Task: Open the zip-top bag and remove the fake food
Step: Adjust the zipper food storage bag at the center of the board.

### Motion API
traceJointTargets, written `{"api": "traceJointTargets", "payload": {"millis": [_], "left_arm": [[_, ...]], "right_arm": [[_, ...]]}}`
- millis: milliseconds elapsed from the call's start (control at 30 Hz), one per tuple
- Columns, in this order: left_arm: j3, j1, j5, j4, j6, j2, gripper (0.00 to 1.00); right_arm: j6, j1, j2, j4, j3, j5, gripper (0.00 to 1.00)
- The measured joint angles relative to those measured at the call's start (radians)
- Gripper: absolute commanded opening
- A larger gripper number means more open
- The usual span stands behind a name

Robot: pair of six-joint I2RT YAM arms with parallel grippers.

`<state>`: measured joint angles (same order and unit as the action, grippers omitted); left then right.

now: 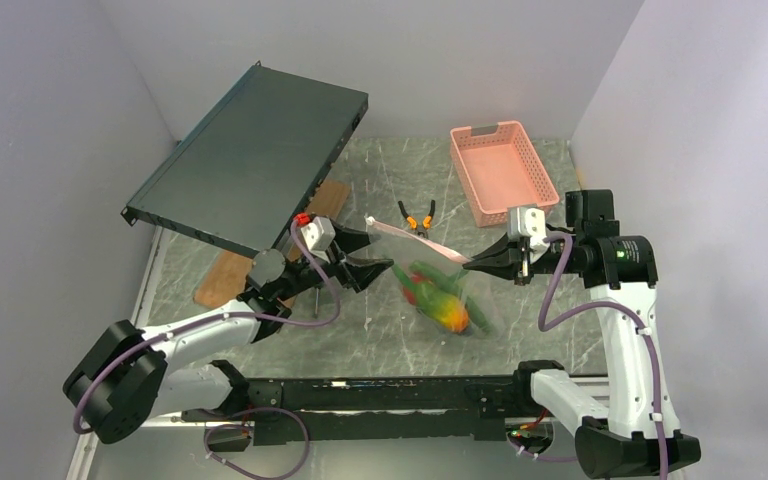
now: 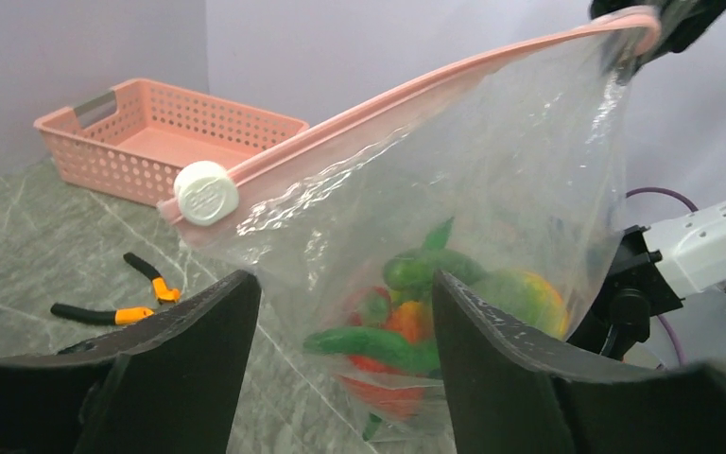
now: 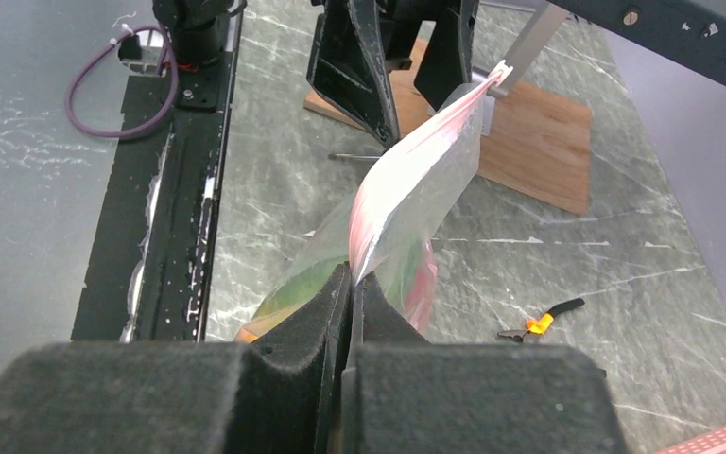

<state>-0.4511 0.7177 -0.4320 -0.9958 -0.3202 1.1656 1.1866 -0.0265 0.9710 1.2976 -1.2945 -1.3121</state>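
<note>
Centre of the top view: the bag (image 1: 415, 255), thin, limp and slippery, sags under light food (image 2: 406, 322). The right fingers (image 3: 298, 326) clench one strip end; the left fingers (image 2: 198, 331) gape. We judge the white slider (image 2: 206, 192) the best hold.

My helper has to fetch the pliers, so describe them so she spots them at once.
Find the pink basket at the far right of the marble table. Just left of its near corner lie the pliers, beyond the clear bag of toy food. They are a small tool: orange-and-black handles spread in a V.
</note>
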Motion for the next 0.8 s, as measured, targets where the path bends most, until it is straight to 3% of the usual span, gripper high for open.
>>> {"api": "traceJointTargets", "payload": {"millis": [100, 300, 433, 533, 567, 667, 800], "left_arm": [[-0.002, 0.004, 0.042, 0.018, 0.011, 0.015, 0.79], [-0.002, 0.007, 0.064, -0.023, 0.011, 0.064, 0.75], [-0.012, 0.008, -0.014, -0.087, -0.011, 0.095, 0.50], [-0.043, 0.007, -0.089, -0.106, -0.040, 0.109, 0.06], [-0.051, 0.007, -0.111, -0.109, -0.040, 0.111, 0.00], [-0.055, 0.008, -0.150, -0.120, -0.059, 0.103, 0.00], [-0.024, 0.009, -0.119, -0.029, -0.025, -0.001, 0.00]], "right_arm": [[0.006, 0.002, 0.000, 0.005, 0.000, -0.006, 0.00], [0.018, 0.005, 0.000, 0.025, 0.000, -0.008, 0.00], [0.017, 0.006, -0.002, 0.029, 0.000, -0.010, 0.00], [0.009, 0.006, -0.007, 0.027, 0.000, -0.010, 0.00], [0.001, 0.007, -0.010, 0.023, 0.000, -0.010, 0.00], [-0.058, 0.013, -0.017, -0.016, 0.000, 0.003, 0.00], [-0.251, 0.015, -0.032, -0.196, 0.035, 0.088, 0.00]]}}
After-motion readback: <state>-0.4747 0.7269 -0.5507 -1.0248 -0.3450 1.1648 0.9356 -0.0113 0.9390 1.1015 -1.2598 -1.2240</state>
